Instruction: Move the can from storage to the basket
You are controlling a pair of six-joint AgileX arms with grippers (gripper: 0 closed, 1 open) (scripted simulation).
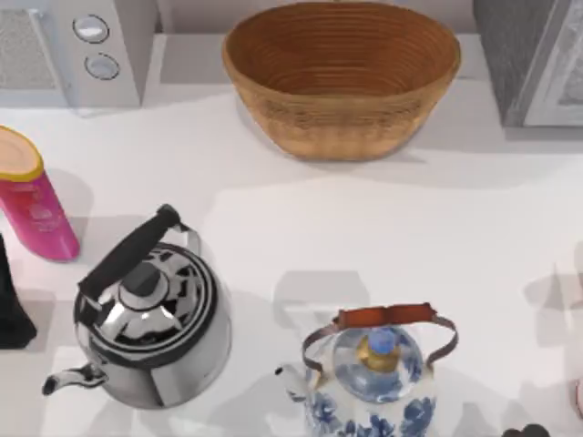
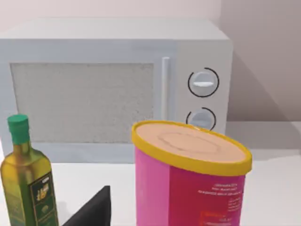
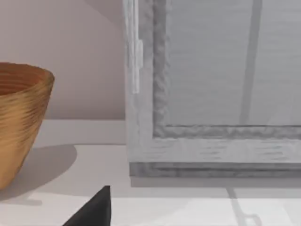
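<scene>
The can to move from storage is not in the basket, so by my judgement the task is at its first step: the can presumably sits behind the closed door of the grey cabinet (image 1: 533,59) at the upper right of the top view, and that door has yet to be opened. The basket (image 1: 342,77) stands at upper centre, empty, just left of the cabinet; the right wrist view has its rim (image 3: 21,120) beside the cabinet's framed door (image 3: 211,84). At upper left is a microwave (image 1: 77,50), its door closed, with a pink can (image 1: 32,196) below it at the left edge. A steel kettle (image 1: 146,314) and a blue-and-white kettle (image 1: 378,378) fill the lower half. A dark piece of the left arm (image 1: 11,305) shows at the left edge, and its gripper's state I cannot tell; likewise the right gripper. The left wrist view also has a green oil bottle (image 2: 28,176). Next, the right arm likely needs to reach the cabinet door's edge and pull it open, steering clear of the basket.
</scene>
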